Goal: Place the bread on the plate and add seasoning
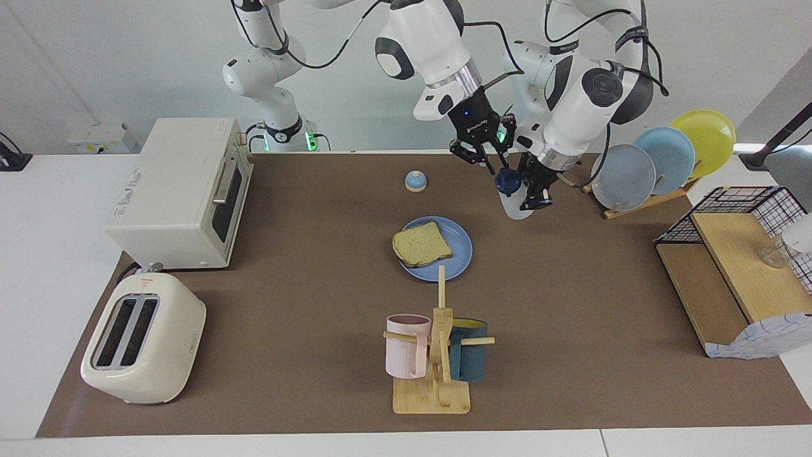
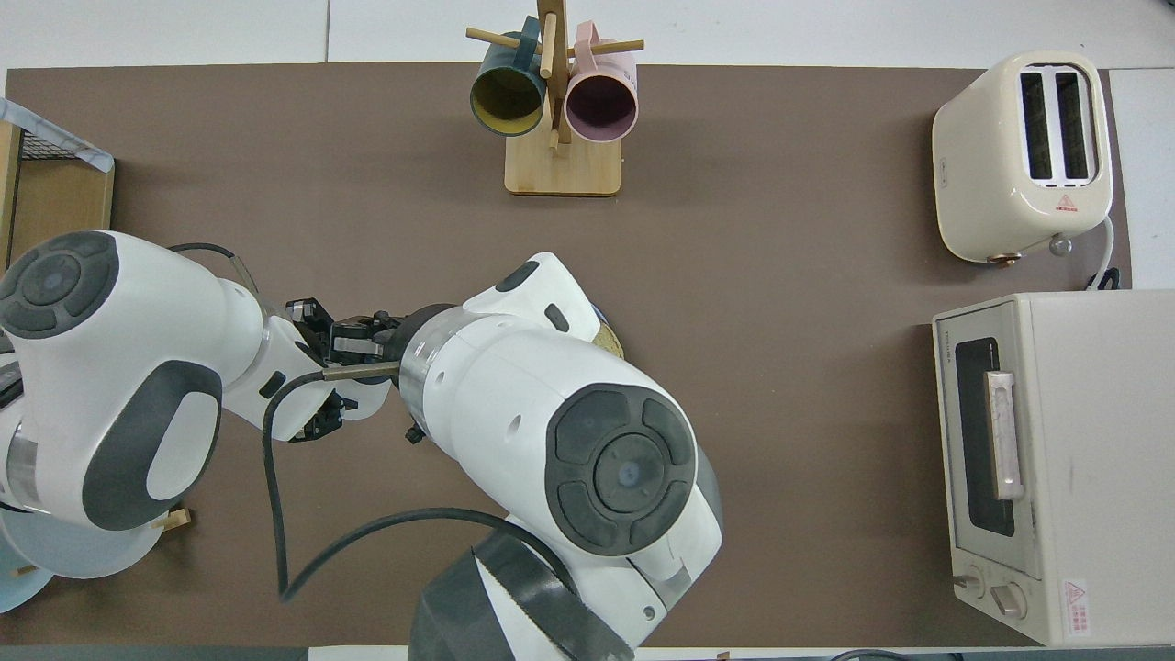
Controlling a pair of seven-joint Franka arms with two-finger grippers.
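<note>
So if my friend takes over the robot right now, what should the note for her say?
Left gripper: shut on the seasoning bottle, held in the air beside the plate.
Right gripper: just above the bottle's cap; it is part open.
Done: the bread lies on the plate.
Left: bring the bottle over the bread and add seasoning.

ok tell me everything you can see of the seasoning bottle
The seasoning bottle is small, of translucent whitish plastic, with a dark navy cap and spout at its top. It hangs tilted in the air, gripped around its body by the left claw, over bare mat between the blue plate and the rack of upright plates. The right claw hovers just above the cap. The overhead view hides most of it.
</note>
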